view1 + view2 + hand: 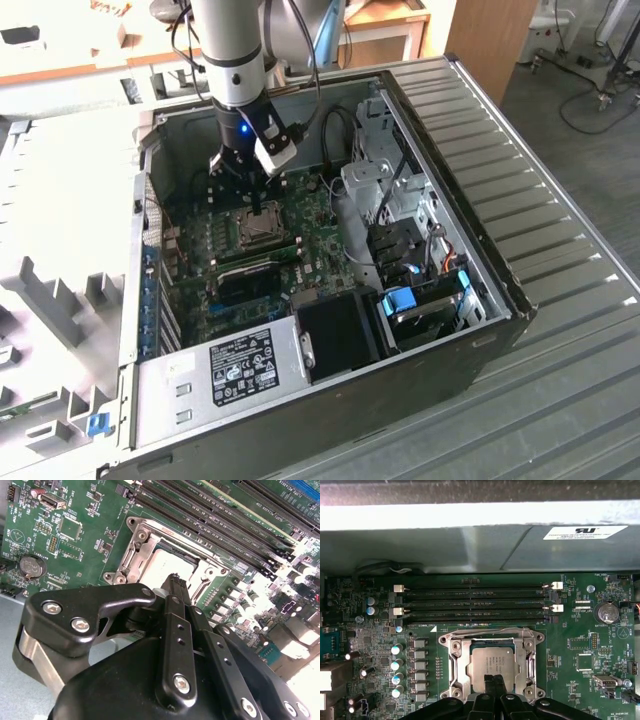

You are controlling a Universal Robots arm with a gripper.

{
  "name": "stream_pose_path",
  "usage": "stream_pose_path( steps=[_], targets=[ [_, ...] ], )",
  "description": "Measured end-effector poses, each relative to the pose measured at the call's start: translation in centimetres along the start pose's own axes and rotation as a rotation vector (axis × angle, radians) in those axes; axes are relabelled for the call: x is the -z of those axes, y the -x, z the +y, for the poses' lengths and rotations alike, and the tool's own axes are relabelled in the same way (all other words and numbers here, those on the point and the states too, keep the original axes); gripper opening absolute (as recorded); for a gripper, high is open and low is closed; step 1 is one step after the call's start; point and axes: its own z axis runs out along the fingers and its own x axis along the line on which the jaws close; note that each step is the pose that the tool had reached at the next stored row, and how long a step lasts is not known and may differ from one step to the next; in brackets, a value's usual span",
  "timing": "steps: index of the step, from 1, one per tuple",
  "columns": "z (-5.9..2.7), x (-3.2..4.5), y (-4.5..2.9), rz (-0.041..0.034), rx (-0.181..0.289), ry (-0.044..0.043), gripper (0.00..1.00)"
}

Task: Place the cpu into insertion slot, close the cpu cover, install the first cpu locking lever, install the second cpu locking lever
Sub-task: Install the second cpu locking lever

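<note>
Jaws of the black gripper stand pressed together with nothing between them, their tips poised just above the near edge of the cpu, a small flat square chip with a dull silver-grey metal top. That chip already lies in the insertion slot, the dark square socket recess set into the green circuit board. Over it sits the cpu cover, a thin silvery metal frame plate with a large square cut-out, lying down flat around the chip so that the chip's top shows through the opening.

Beside the socket, in both wrist views, run four long narrow black memory slots, parallel to one edge of the frame. A round silver coin battery sits on the board well apart from the socket.

From the exterior view, the arm reaches down into an open grey computer case, with the gripper directly over the socket.
</note>
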Motion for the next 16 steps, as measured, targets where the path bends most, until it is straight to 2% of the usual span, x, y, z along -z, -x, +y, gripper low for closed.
stream_pose_path(
  steps=[16],
  targets=[
    [0.0,0.13,0.0,0.0,0.0,-0.0018,0.11]
  ],
)
